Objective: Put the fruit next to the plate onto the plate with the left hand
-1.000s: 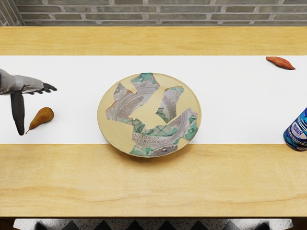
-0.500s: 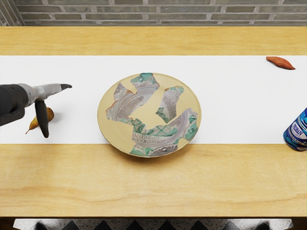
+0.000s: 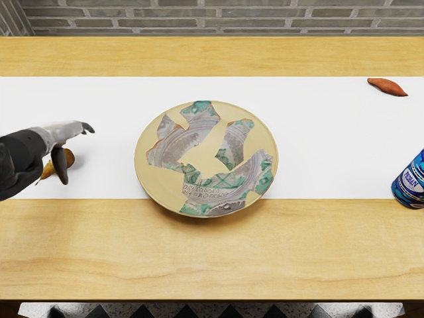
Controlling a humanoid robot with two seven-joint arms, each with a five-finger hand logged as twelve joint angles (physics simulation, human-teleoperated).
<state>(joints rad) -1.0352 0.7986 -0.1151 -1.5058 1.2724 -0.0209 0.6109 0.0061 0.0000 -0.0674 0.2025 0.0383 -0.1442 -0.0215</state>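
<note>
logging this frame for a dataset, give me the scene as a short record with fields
left hand: open, fingers spread over the pear
right hand: not in view
pear: on the white runner, left of the plate, partly hidden by the hand
plate: patterned, mid-runner, nothing on it
sweet potato: far right, back of runner
can: blue, right edge, cut off
task: pear not yet on plate

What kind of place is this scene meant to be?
Probably a simulated dining or kitchen table, indoors. A wooden table carries a white runner. A patterned plate sits mid-table with a pear beside it. A brick wall runs behind.
</note>
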